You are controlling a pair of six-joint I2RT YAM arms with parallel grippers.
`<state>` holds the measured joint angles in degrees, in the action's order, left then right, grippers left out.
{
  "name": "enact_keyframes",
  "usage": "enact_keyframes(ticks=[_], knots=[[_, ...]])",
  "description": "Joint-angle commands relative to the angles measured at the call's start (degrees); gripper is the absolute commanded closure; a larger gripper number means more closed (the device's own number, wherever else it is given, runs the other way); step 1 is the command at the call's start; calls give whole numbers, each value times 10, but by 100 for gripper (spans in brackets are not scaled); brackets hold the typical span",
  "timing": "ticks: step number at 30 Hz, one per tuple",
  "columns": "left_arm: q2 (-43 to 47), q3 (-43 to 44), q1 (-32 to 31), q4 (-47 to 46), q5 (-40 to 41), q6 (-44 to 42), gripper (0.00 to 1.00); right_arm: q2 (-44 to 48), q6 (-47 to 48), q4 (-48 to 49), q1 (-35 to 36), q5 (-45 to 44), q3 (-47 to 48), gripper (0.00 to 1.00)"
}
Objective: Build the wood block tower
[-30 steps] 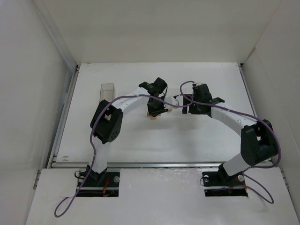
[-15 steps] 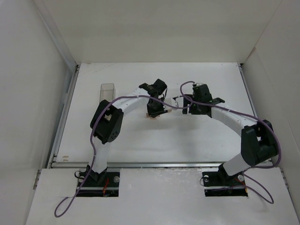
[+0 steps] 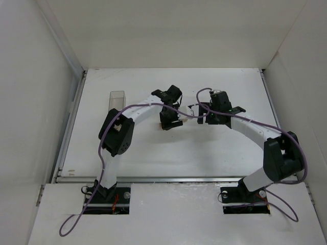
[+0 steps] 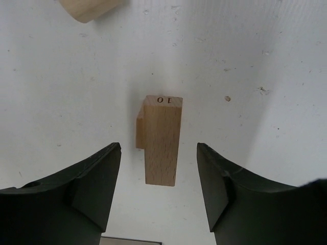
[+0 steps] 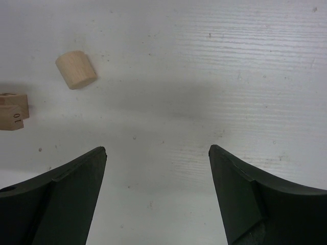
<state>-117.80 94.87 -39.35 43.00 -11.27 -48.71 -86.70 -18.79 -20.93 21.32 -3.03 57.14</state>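
In the left wrist view a pale wooden bar marked "10" lies on the white table, on top of a second block whose edge shows at its left. My left gripper is open, with a finger on each side of the bar and a gap to both. A round wooden block lies farther off at the upper left. The right wrist view shows that round block and the stacked bar at its left edge. My right gripper is open over bare table. From above, my left gripper hides the blocks.
A clear plastic rectangular box stands at the left of the table, behind the left arm. White walls enclose the table on three sides. My right gripper hovers close to the right of the left gripper.
The left jaws have opened off the wooden bar, which now rests on the block beneath it. The right jaws have spread a little wider. Both arms stay in about the same place.
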Motion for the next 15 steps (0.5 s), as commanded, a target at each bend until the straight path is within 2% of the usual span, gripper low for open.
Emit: enact_keyframes(ticks=[1,5,9,12,15], knots=[[42,41,14,20,-23,11,42,22,13,36,-5,28,2,13],[101,46,46,33,-83,41,41,-14,24,42,-5,57,44,13],[190,-4,88,9,-150,85,41,-93,37,37,3,73,119,21],[255,-56,110,-26,-156,145,41,-160,50,16,25,57,190,25],[307,-116,111,-85,-116,202,41,-212,65,-15,51,42,246,30]])
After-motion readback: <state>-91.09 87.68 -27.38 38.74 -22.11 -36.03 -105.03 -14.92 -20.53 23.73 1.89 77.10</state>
